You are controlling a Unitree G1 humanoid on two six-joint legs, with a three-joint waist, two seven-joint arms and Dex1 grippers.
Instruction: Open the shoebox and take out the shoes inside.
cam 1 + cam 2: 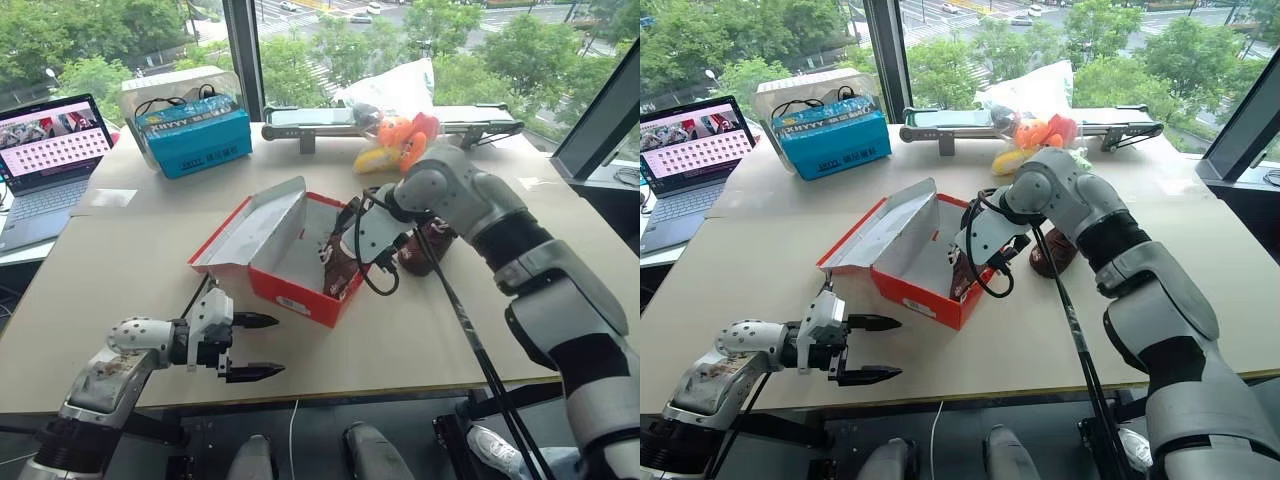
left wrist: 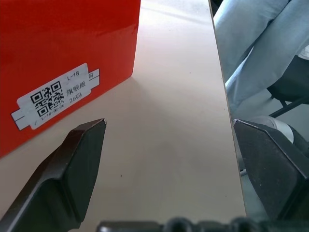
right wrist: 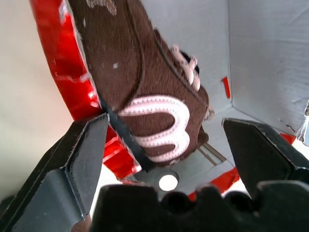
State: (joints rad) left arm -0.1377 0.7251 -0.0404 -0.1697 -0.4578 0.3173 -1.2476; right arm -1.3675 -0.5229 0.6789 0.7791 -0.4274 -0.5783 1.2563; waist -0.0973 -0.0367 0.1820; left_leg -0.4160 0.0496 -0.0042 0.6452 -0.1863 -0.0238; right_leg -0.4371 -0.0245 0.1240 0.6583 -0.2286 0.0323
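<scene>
Where windows show trees, tan table (image 1: 120, 270), laptop (image 1: 45, 160)

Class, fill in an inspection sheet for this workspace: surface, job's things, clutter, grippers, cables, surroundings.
Surface: beige tabletop.
Job's things: red cardboard shoebox with lid open; one dark brown shoe inside against the red wall; second brown shoe on the table beside the box.
Clutter: blue box, colourful plush toys in a clear bag, laptop.
Grippers: left gripper near the box's front, jaws open, empty; right gripper at the boxed shoe, jaws open either side.
Cables: black cables in the blue box.
Surroundings: windows, trees outside.
</scene>
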